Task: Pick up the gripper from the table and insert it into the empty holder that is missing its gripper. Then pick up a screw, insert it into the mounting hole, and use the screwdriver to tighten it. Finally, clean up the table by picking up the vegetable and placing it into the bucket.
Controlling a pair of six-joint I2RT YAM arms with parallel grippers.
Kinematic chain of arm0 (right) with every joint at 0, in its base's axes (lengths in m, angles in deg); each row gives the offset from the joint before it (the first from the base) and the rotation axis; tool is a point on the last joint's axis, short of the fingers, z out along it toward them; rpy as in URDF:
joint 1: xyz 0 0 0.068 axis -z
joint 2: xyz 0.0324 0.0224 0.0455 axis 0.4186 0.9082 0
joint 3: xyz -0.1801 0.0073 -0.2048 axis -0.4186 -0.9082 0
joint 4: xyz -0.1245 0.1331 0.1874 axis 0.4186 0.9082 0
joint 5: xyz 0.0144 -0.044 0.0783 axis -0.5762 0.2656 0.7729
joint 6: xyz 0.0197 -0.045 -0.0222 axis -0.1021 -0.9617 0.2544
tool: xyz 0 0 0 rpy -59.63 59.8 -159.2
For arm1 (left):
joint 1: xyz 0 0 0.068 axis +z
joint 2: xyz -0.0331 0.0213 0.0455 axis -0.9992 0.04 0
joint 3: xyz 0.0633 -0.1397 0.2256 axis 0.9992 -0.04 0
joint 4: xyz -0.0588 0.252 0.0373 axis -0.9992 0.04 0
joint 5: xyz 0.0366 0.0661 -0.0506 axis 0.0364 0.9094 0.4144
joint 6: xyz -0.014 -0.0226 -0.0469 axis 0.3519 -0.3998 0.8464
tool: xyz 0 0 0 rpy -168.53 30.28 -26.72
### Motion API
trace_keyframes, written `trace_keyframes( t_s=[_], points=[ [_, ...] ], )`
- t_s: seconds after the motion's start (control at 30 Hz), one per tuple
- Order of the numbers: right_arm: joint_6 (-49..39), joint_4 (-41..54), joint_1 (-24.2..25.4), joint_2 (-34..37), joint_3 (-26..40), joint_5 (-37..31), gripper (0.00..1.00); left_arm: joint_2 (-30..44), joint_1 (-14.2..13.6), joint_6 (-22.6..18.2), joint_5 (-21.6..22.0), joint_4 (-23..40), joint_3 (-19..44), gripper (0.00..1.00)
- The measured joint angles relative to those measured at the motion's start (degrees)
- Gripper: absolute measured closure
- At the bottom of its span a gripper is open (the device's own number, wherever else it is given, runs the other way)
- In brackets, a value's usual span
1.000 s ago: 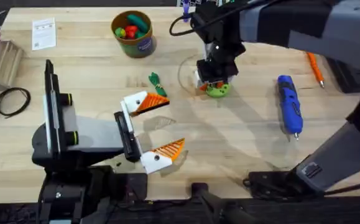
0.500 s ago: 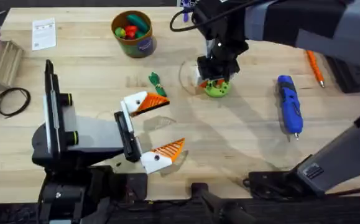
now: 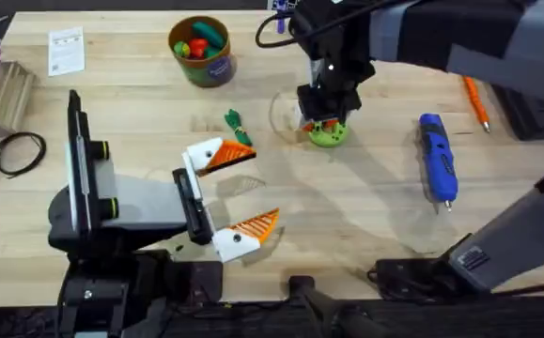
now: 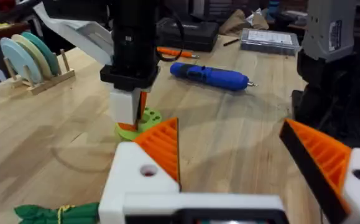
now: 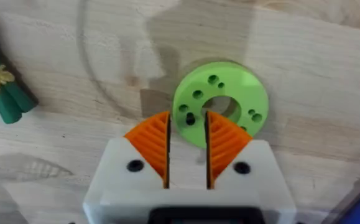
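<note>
Hovering over the green disc [image 5: 221,102] at upper centre, the right hand [image 3: 325,125] is nearly pressed together around a hole. Pinching the screw squarely should prevent slipping. The left hand [image 3: 239,192] rests spread; the screwdriver [image 3: 437,158] lies right.

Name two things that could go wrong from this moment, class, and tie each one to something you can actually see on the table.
1. The right gripper sits low over the lime-green disc with its orange pads close together; whatever it is after there is too small to make out, so it may slip out or never be caught.
2. The vegetable lies on the table close beside the disc, so a sideways move of that arm could knock it away from the bucket.
</note>
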Motion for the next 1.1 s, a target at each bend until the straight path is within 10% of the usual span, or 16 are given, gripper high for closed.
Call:
trace_keyframes(
  t_s=[1.1],
  points=[
    [-0.01,0.11,-0.48,0.18,0.0,-0.01,0.786,0.0,0.0,0.0,0.0,0.0,0.0,0.015]
  ],
)
